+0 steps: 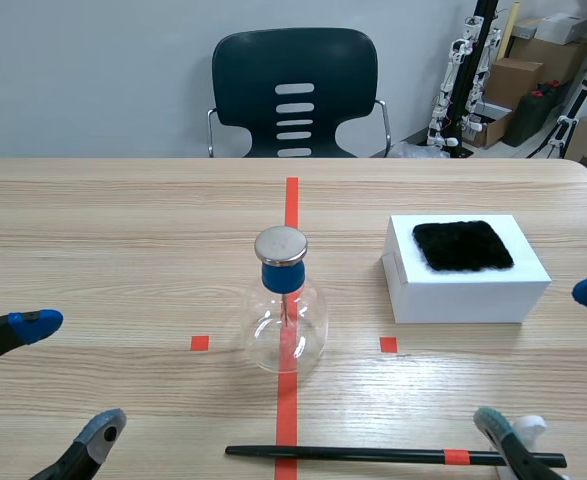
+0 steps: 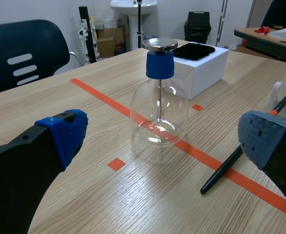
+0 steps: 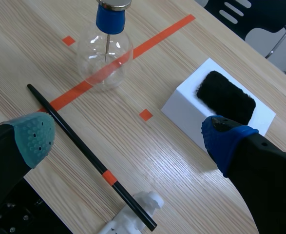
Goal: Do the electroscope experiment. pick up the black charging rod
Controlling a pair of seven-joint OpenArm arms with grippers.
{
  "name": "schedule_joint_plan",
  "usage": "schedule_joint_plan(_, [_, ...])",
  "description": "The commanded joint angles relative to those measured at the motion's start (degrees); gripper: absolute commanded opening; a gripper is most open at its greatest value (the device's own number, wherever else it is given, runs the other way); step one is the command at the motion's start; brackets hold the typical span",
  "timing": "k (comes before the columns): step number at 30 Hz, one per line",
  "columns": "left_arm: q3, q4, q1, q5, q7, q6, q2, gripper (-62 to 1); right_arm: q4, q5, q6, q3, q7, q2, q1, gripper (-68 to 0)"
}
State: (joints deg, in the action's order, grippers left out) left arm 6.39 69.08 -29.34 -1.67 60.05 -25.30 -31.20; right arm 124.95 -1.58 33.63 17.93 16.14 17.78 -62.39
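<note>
My left gripper (image 1: pixel 68 377) and right gripper (image 1: pixel 543 357) both spread wide, empty, black charging rod (image 3: pixel 84 151) flat near the table's front edge, under my right gripper, one end on a white stand (image 3: pixel 133 214) seen best from my right wrist, glass flask (image 1: pixel 284 320) just beyond

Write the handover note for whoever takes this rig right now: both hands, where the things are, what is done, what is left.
Hands: the left hand is open and holds nothing, low at its own side of the table. The right hand is open and holds nothing, just above the rod's banded end.
Things: the black rod lies flat along the near edge, with one end on a small white stand. The glass flask stands upright on the centre tape line. The white box with the black pad on top sits beside it.
Done: nothing yet, the rod is untouched.
Left: pick up the rod. The right hand looks best placed.
</note>
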Motion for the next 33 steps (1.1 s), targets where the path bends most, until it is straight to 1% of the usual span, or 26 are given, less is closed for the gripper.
schedule_joint_plan(1, [0.17, 0.0, 1.01, 0.55, 1.62, 0.09, 0.39, 1.4, 0.68, 0.0, -0.11, 0.63, 0.52, 0.0, 0.48, -5.4])
schedule_joint_plan(3, [0.76, -1.75, 2.21, 0.55, 2.03, 0.09, 0.96, 1.4, 0.68, 0.85, 0.33, 0.63, -0.28, 0.35, 0.63, -5.4])
schedule_joint_plan(4, [1.03, -2.6, 2.82, 0.55, 2.01, 0.09, 1.25, 1.4, 0.68, 1.68, 0.96, 0.61, -0.9, 1.14, 0.92, -5.4])
schedule_joint_plan(6, [1.42, -3.93, 3.65, 0.55, 2.08, 0.11, 1.66, 1.4, 0.68, 1.81, 3.43, 0.46, -3.56, 3.13, 2.19, -5.4])
schedule_joint_plan(8, [1.57, -5.09, 4.24, 0.48, 2.71, 0.28, 1.97, 1.4, 0.68, 1.81, 4.7, -0.68, -6.49, 5.77, 3.82, -5.4])
schedule_joint_plan(11, [1.97, -6.93, 5.38, -0.09, 4.59, 0.28, 2.14, 1.4, 0.68, 1.81, 4.81, -3.56, -12.9, 10.71, 6.75, -5.4])
schedule_joint_plan(14, [2.4, -8.85, 6.73, -0.76, 5.09, 0.31, 2.34, 1.4, 0.68, 1.81, 4.79, -7.04, -20.0, 15.17, 9.73, -5.4])
schedule_joint_plan(19, [2.67, -12.28, 8.92, -1.4, 8.15, 0.31, 3.48, 1.4, 0.68, 1.81, 4.79, -13.35, -30.8, 21.03, 15.1, -5.4])
schedule_joint_plan(22, [2.67, -14.27, 10.14, -3.54, 8.2, 0.31, 4.31, 1.4, 0.61, 1.75, 4.79, -17.46, -36.15, 24.04, 18.71, -5.4])
schedule_joint_plan(26, [2.67, -17.75, 11.76, -5.09, 10.21, 0.35, 5.79, 1.4, 0.11, 0.57, 4.79, -23.06, -42.69, 26.88, 24.13, -5.4])
schedule_joint_plan(28, [2.71, -19.56, 12.74, -6.43, 11.08, 0.5, 6.49, 1.4, -0.66, -1.11, 5.01, -26.18, -46.75, 27.67, 27.04, -5.4])
schedule_joint_plan(33, [2.71, -24.26, 14.93, -9.64, 15.85, 0.52, 7.89, 1.4, -4.85, -6.05, 8.48, -33.59, -55.15, 27.43, 34.38, -5.4])
